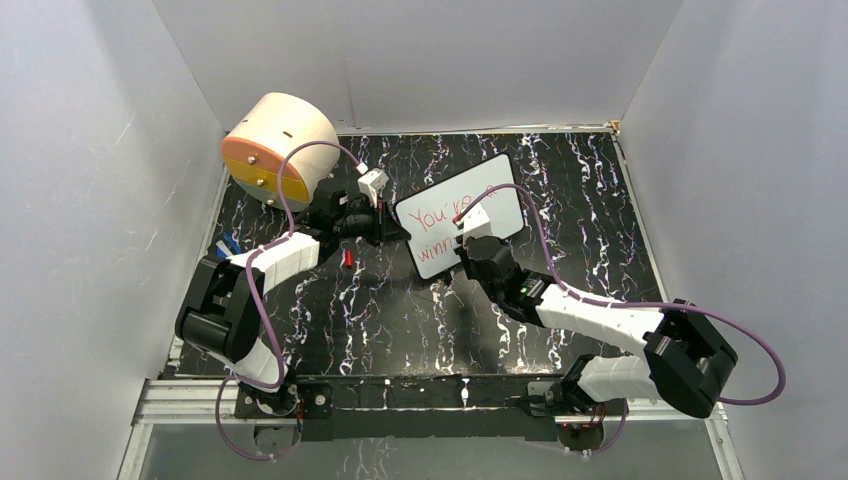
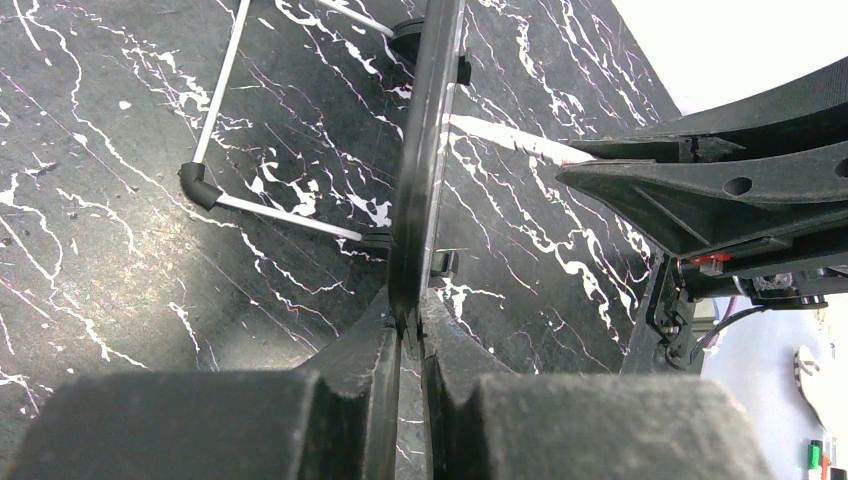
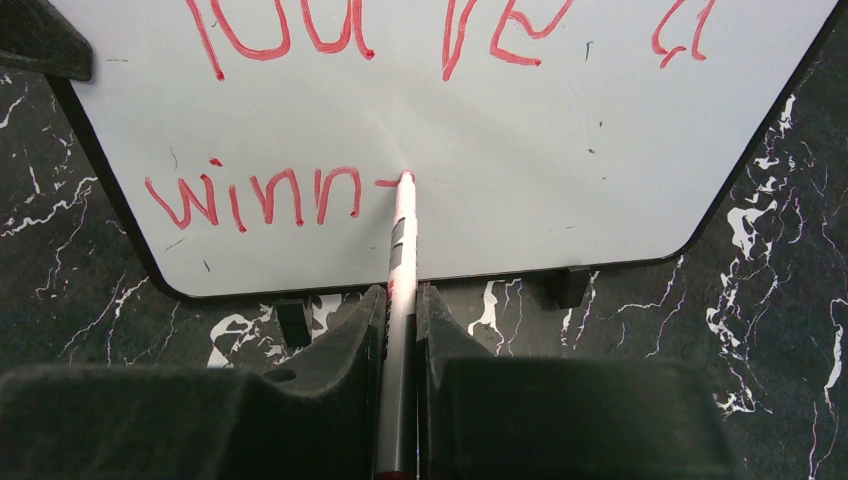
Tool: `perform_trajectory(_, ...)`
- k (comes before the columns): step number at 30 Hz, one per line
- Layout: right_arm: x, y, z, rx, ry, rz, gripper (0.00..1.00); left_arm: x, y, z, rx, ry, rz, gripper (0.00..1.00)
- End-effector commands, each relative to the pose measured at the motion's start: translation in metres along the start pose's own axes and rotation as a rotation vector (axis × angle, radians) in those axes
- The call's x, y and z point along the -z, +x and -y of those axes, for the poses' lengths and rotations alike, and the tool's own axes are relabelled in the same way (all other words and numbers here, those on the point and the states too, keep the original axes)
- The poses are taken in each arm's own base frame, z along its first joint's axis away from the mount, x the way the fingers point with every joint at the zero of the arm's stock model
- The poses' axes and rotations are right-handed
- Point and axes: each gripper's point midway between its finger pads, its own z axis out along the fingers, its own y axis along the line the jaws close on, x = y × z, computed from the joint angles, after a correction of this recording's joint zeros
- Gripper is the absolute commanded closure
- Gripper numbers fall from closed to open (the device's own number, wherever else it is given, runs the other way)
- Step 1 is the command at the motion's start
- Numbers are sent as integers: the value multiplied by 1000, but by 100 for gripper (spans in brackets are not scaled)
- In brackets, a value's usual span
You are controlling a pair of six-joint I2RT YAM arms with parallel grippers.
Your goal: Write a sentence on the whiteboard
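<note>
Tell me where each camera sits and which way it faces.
Top external: above and behind the bases, looking down at the table; both arms show.
Left wrist: on the wrist, looking along the left gripper, shut on the whiteboard edge.
Right wrist: facing the whiteboard; right gripper holds a marker at the sentence.
Shared: the whiteboard.

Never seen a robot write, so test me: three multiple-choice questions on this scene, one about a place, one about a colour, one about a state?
1. Where is the marker tip? A. On the whiteboard, just after "winn". B. On the top line. C. Off the board.
2. What colour is the sentence? A. Blue. B. Red. C. Green.
3. The left gripper is: A. open. B. shut on the marker. C. shut on the whiteboard's edge.
Answers: 1 A, the tip sits right beside "winn"; 2 B, the strokes are red; 3 C, it clamps the board edge-on.
</note>
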Motion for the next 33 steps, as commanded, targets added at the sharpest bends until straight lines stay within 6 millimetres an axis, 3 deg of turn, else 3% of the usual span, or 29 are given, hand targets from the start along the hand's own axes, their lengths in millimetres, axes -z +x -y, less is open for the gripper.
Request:
perform_trajectory(1,1,-44,-3,-60,-21,123,100,3,-9,6,-38,-2,9,100)
perform_trajectory(16,1,-44,-7,-45,-42,122,100,3,-8,6,-37,-3,7,100)
perform_trajectory(25,1,-32,-14,-23,-86,68,100,4,-9,6,-38,-4,9,100)
perform_trajectory(33,2,-9,-15,-9,-89,-11,100,4,-10,6,-40,-7,12,100)
